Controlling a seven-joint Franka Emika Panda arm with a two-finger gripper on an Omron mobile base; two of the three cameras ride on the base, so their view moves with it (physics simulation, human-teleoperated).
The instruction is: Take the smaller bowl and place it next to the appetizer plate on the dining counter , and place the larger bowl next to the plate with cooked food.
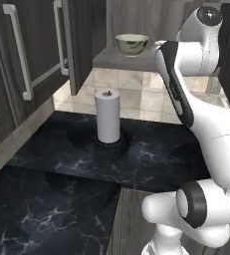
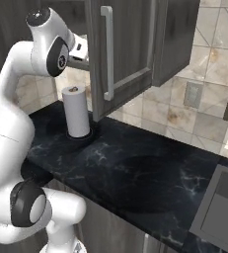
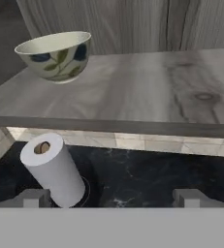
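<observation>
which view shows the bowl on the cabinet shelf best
The hand view: the bowl sits close and unblocked on the wooden shelf, its leaf pattern and pale inside plain. The left base view shows it smaller and farther off, above the paper towel roll. In the right base view I cannot make it out.

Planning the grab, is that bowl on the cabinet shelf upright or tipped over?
Upright: the bowl sits on its base on the shelf, rim up.

A bowl (image 3: 55, 54) is sitting on the cabinet shelf (image 3: 147, 92), toward its left end. Below the shelf, a paper towel roll (image 3: 53, 169) is standing upright on the surface (image 1: 151, 159), before the tiled wall (image 1: 136, 94).
</observation>
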